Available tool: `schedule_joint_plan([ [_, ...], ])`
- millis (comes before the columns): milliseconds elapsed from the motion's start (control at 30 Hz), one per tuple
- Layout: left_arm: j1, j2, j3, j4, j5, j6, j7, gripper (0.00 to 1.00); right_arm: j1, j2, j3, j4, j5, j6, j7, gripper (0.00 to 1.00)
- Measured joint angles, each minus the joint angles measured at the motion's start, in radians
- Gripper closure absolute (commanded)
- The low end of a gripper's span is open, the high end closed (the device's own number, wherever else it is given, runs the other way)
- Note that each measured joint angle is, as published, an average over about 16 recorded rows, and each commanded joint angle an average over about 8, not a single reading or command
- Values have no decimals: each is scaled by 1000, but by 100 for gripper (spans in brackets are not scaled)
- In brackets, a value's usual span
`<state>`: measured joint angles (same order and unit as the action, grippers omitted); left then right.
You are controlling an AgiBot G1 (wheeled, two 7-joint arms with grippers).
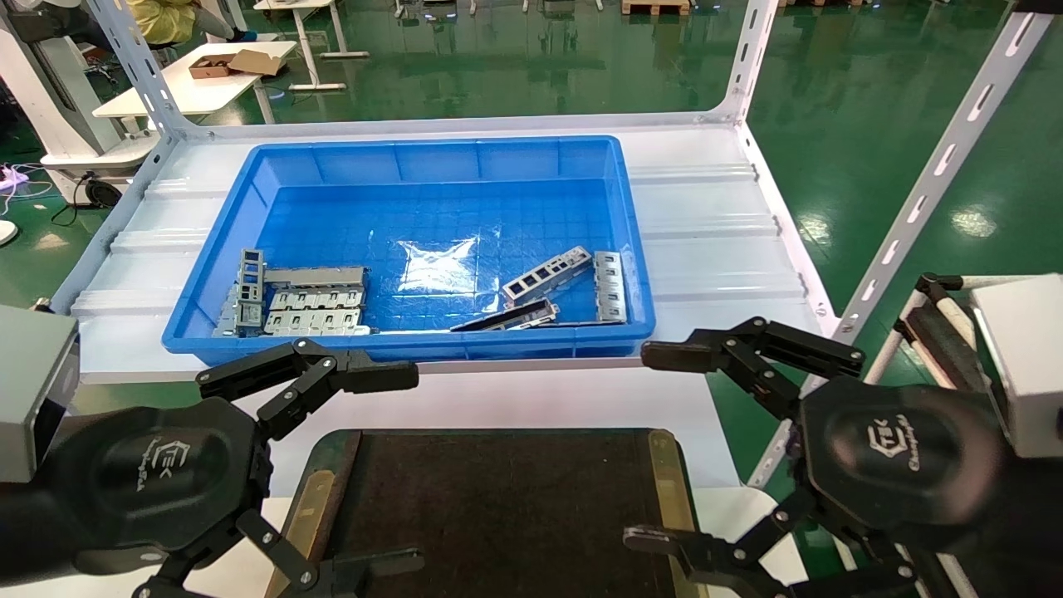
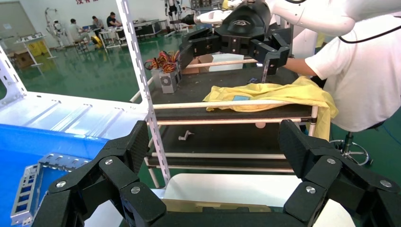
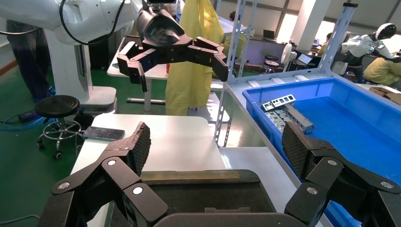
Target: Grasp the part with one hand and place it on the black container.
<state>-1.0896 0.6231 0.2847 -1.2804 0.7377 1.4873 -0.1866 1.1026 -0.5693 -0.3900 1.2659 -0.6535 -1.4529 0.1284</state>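
Both claws are spread wide with nothing in them. The left gripper (image 1: 390, 469) and right gripper (image 1: 656, 448) hang at either side of the black container (image 1: 498, 498), which sits between them. Ahead of both, past the tray's far edge, is the blue bin (image 1: 432, 166); the part (image 1: 546, 275) lies tilted inside it, nearer the right gripper, beside other metal pieces (image 1: 307, 303).
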Motion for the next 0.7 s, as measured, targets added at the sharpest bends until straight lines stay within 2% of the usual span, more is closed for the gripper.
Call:
schedule_joint_plan([
  [300,-50,38,20,12,48,-41,-13,0,0,0,0,0,0,0,0,0],
  [700,-161,129,83,60,188,-161,-76,0,0,0,0,0,0,0,0,0],
])
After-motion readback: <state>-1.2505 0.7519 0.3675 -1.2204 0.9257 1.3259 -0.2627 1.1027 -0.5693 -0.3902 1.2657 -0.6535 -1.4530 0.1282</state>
